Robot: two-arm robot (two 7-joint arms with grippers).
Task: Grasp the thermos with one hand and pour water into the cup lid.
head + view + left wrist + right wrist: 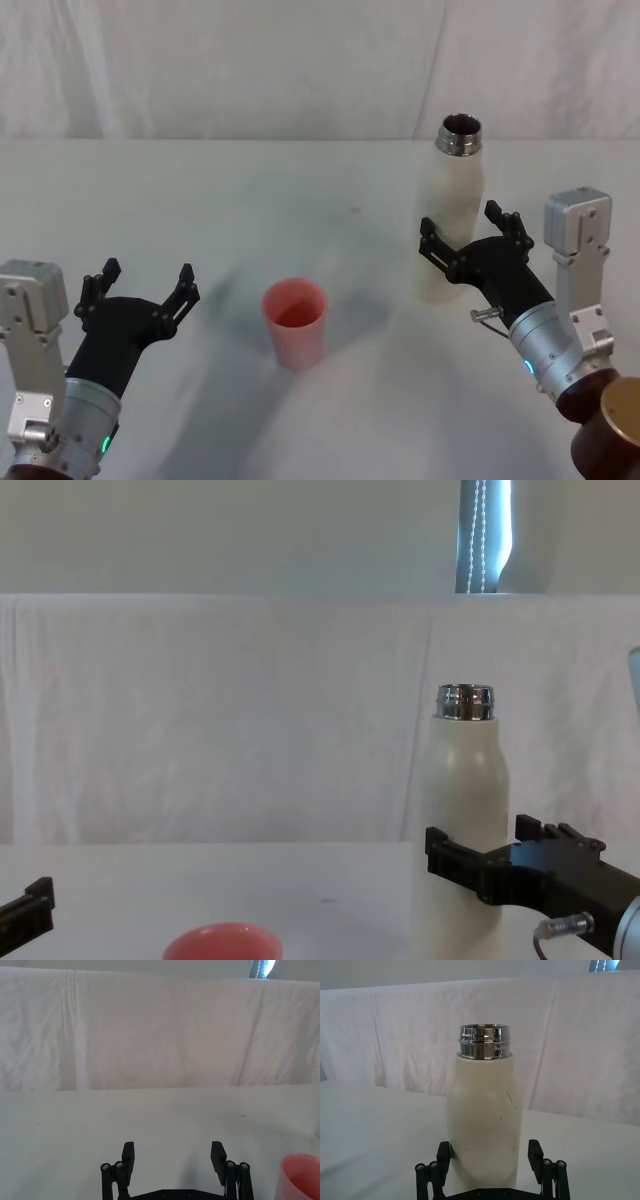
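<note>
A white table (200, 190) runs back to a white cloth backdrop (220, 60). The thermos (452, 215) stands upright on the right side of the table, cap off, its silver neck (460, 135) open at the top. The cup (295, 322) sits upright near the table's middle, nearer the robot than the thermos and well apart from it, to its left. Nothing lies between cup and thermos, and bare tabletop separates them.

The right gripper (468, 237) reaches forward and leftward from the lower right, its silver-grey arm (550, 350) angled up from the corner. Its fingers are spread apart and sit on either side of the thermos's mid-body, one finger (435, 243) in front of the white wall and the other (508, 226) at its right. In the right wrist view the two fingertips (444, 1152) flank the bottle's mid-body with the thermos (485, 1125) centred between them; whether they touch the wall cannot be told.

The left gripper (140, 290) hovers at the lower left, to the left of the cup and apart from it, pointing forward. Its fingers (128, 1152) are spread wide with nothing between them; the cup's rim (301, 1176) shows at the edge of the left wrist view.
</note>
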